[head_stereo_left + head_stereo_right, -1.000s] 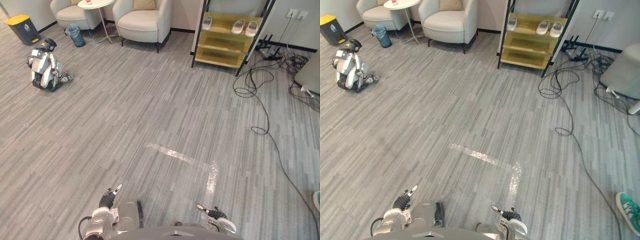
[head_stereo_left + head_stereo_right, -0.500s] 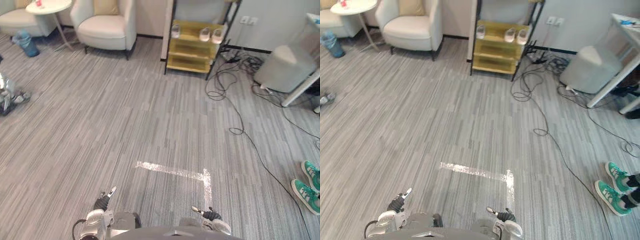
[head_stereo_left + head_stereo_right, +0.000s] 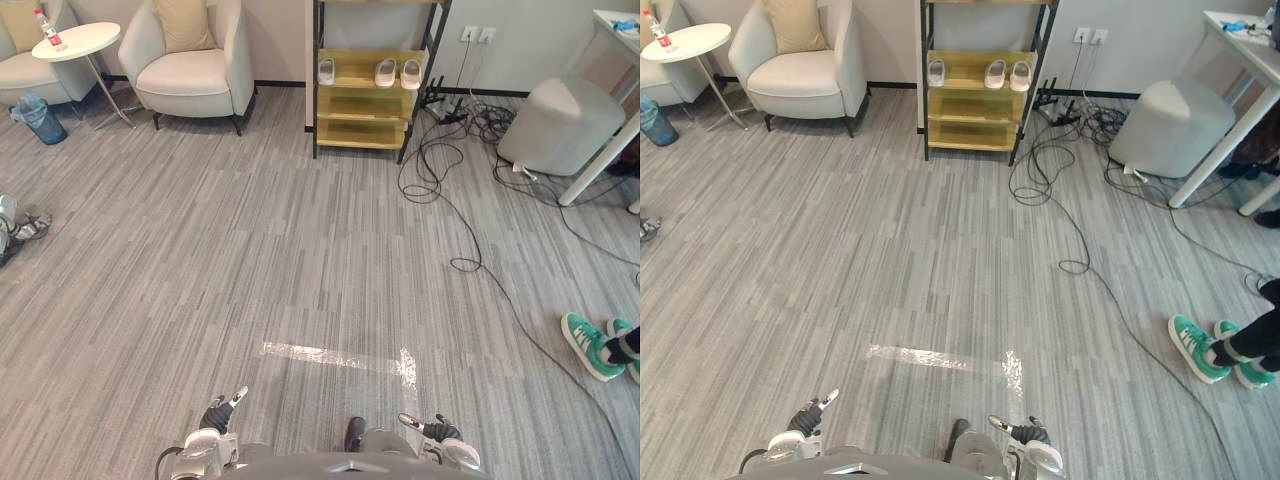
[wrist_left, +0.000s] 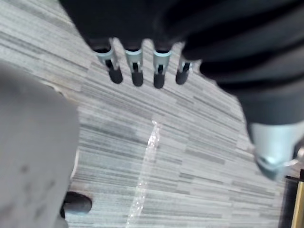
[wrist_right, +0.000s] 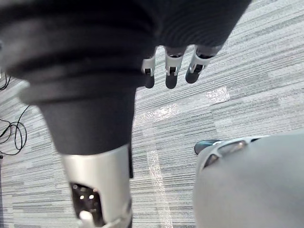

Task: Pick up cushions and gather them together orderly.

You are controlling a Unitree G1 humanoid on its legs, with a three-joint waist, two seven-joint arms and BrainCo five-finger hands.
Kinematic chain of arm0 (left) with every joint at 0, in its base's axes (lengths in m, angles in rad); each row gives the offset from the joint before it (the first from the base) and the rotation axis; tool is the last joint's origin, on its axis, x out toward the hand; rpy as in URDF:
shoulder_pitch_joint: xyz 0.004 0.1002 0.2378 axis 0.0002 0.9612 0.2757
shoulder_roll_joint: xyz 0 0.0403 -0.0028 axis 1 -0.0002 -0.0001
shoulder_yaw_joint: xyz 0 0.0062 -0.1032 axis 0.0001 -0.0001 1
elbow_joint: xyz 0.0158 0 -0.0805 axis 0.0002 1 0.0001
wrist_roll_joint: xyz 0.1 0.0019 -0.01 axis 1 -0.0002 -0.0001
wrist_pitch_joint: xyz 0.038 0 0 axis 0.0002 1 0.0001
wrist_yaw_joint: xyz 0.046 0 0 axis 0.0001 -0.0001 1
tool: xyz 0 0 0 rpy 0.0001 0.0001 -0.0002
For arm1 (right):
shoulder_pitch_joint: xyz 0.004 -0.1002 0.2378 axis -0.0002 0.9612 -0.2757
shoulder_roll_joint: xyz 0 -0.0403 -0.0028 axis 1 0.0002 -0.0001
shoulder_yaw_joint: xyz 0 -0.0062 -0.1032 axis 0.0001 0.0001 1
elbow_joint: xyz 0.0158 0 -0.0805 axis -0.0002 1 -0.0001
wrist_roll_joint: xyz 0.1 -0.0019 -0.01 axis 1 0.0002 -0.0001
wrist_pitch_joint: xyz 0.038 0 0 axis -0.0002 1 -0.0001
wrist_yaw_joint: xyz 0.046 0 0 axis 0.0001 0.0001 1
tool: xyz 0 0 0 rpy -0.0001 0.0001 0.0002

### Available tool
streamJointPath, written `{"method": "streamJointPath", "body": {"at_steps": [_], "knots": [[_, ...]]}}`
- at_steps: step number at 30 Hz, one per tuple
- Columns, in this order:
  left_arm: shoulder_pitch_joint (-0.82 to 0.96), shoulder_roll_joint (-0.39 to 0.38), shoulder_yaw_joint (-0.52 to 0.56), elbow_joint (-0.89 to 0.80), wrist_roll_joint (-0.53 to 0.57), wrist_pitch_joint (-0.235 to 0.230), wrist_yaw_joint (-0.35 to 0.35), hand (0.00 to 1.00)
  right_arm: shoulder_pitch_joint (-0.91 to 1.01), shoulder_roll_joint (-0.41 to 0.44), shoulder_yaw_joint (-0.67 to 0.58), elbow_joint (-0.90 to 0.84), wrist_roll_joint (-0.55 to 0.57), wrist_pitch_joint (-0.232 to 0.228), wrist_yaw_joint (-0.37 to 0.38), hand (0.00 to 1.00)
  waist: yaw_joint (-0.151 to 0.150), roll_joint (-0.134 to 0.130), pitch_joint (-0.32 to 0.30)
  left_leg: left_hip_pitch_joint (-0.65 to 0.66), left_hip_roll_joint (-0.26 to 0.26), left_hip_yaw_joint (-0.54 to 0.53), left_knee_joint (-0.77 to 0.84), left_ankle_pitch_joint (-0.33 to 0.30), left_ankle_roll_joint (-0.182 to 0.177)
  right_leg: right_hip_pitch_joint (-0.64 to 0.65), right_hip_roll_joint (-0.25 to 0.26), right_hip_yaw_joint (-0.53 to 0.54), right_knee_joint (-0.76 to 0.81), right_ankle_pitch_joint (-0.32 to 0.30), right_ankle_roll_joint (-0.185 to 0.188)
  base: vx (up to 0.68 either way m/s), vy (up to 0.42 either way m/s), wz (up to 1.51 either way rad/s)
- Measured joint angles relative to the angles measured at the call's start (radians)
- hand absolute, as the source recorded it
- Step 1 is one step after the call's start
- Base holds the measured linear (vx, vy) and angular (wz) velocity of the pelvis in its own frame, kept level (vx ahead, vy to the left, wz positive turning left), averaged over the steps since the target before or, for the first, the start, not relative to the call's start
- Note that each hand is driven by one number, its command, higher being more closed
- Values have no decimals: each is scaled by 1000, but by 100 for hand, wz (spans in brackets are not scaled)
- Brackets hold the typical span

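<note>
left hand (image 3: 215,415) at 7 o'clock, fingers loose, holding nothing | right hand (image 3: 436,431) at 5 o'clock, same, both low for walking | tape (image 3: 340,357) on floor | cushion (image 3: 184,22) at 11 o'clock, propped on chair (image 3: 190,75), far away

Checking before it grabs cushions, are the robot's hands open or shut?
Open: left hand and right hand show straight fingers, holding nothing.

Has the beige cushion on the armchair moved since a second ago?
No. The cushion sits against the armchair back, as before; beside the shelf rack. The camera turned, not the cushion.
</note>
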Motion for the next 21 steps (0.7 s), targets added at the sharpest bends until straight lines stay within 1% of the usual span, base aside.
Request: {"method": "streamJointPath", "body": {"at_steps": [1,2,3,4,6,7,8,9,10,11,12,13,14,15,16,17,18,19,21], "knots": [[0,0,0,-2,0,0,-1,0,0,0,0,0,0,0,0,0,1,1,1,-14,17,-1,46,-18,-8,4,11,-1,-3,-6,-1,55,-28,1],[-1,3,5,-20,0,-1,-5,0,0,3,5,-1,2,0,-3,0,8,-3,7,-66,33,-6,181,-24,-14,4,13,-1,9,-17,-4,50,-17,-4],[-1,4,5,-31,0,-1,-6,0,2,3,5,-1,8,0,-3,0,9,-4,11,-104,39,-12,261,-19,-9,8,11,-1,15,-22,-4,69,-32,-7],[-2,0,4,-40,0,-1,-6,0,4,1,5,-2,16,0,-4,0,9,0,14,-142,47,-26,351,-5,-2,19,9,1,19,-28,-5,98,-27,-6],[-2,-2,-3,-52,0,0,-5,0,13,-2,4,-14,26,0,-6,0,10,5,21,-184,51,-26,477,53,0,55,-1,18,19,-35,-8,143,15,-11],[0,2,-3,-53,1,-1,-5,0,18,-2,5,-23,32,1,-7,0,14,-5,27,-196,43,-25,515,53,12,72,-17,31,8,-36,-9,146,55,-13],[0,-1,-3,-53,6,-1,-5,0,23,-3,4,-34,35,2,-8,0,10,-1,26,-197,35,-26,489,14,15,77,-23,38,2,-37,-9,125,64,-12],[0,-2,-3,-54,7,0,-5,0,22,-2,4,-39,35,2,-8,0,9,1,27,-199,27,-26,465,-10,18,80,-27,43,-1,-37,-8,90,62,-13],[0,-2,-2,-55,7,0,-5,0,20,0,3,-40,35,2,-8,0,11,-1,28,-210,3,-32,406,-47,25,82,-37,55,-9,-37,-4,132,176,-25],[0,-2,-3,-57,7,-2,-5,0,20,1,3,-35,35,2,-11,0,18,-8,32,-215,-55,-87,265,-49,23,93,-59,71,-19,-35,21,108,157,-30],[0,-2,-3,-57,7,-2,-5,0,21,-1,2,-31,35,2,-13,0,21,-6,30,-208,-69,-107,205,-31,20,95,-61,79,-18,-35,30,127,240,-43],[5,-6,0,-55,2,-3,-5,0,24,-7,1,-29,34,3,-16,0,25,10,23,-188,-78,-132,117,68,51,93,-51,96,-14,-42,53,112,178,-48],[6,0,-2,-53,5,-3,-6,0,23,4,-1,-27,34,3,-18,0,26,-7,11,-166,-99,-104,104,55,64,106,-67,122,-27,-35,72,144,213,-43],[6,4,-1,-49,7,-2,-5,0,24,11,-2,-27,34,3,-18,0,24,-18,5,-163,-108,-99,102,51,70,113,-75,125,-39,-31,79,248,221,-29],[6,7,2,-47,7,-2,-5,0,28,24,-6,-27,34,4,-18,0,21,-36,-4,-155,-120,-83,101,45,77,121,-88,131,-53,-22,87,243,209,-13],[6,17,2,-46,8,-1,-6,0,31,36,-9,-26,34,5,-18,0,21,-48,-11,-145,-141,-79,89,45,81,128,-102,133,-72,-18,89,211,174,-10],[6,17,2,-46,8,0,-6,0,32,36,-9,-25,34,5,-18,0,21,-48,-11,-145,-142,-79,88,45,81,129,-103,132,-73,-18,89,125,106,-2],[6,20,2,-39,8,0,-5,0,34,45,-14,-25,32,6,-17,0,21,-64,-21,-123,-161,-78,61,48,87,141,-118,132,-91,-16,87,110,84,4],[6,21,1,-32,8,0,-5,0,34,49,-31,-11,23,6,-16,0,22,-65,-23,-97,-180,-79,38,51,91,168,-130,132,-113,-15,86,137,91,7]]}}
